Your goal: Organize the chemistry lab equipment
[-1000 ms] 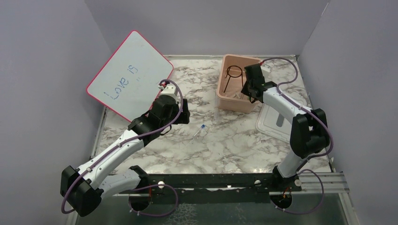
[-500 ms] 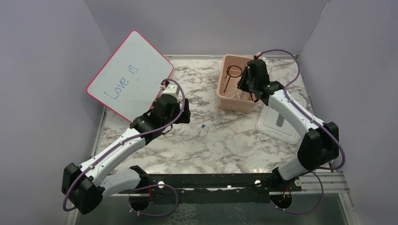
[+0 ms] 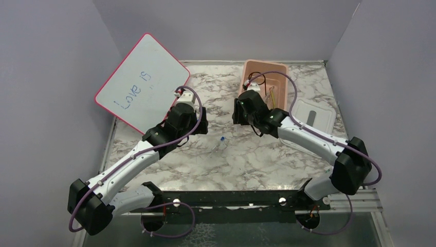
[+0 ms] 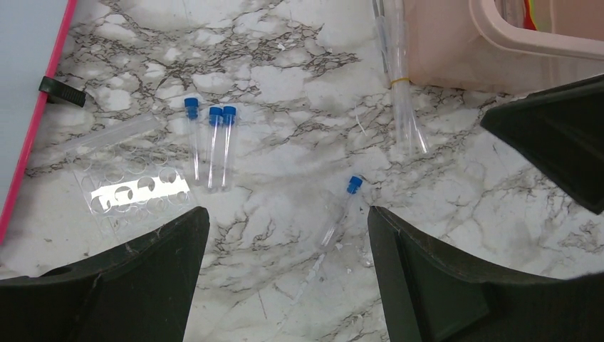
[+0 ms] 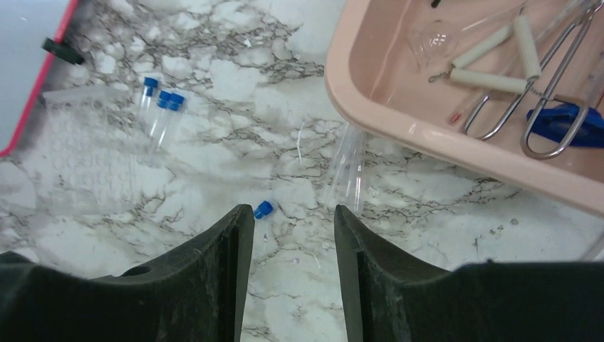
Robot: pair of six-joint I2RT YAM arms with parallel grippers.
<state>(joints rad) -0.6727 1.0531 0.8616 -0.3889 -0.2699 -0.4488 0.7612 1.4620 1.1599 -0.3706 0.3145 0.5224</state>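
Three blue-capped vials (image 4: 211, 142) lie side by side on the marble, also in the right wrist view (image 5: 160, 107). A fourth vial (image 4: 340, 214) lies alone mid-table (image 3: 220, 143); only its blue cap (image 5: 263, 209) shows by my right fingers. A bundle of clear tubes (image 4: 402, 107) lies beside the pink tub (image 5: 427, 135). Metal tongs (image 5: 548, 85) and a thin yellow rod (image 3: 272, 95) lie in the tub. My left gripper (image 4: 285, 214) is open and empty above the lone vial. My right gripper (image 5: 293, 214) is open and empty, left of the tub (image 3: 239, 110).
A clear plastic rack (image 4: 128, 187) lies flat next to the three vials. The pink-rimmed whiteboard (image 3: 141, 82) leans at the back left. The white lid (image 3: 313, 116) lies right of the tub. A glass funnel (image 5: 434, 35) and a blue tool (image 5: 563, 121) sit in the tub.
My right arm has swung out of the tub, left and forward, to the table in front of the tub's left corner. The left arm has stayed put.
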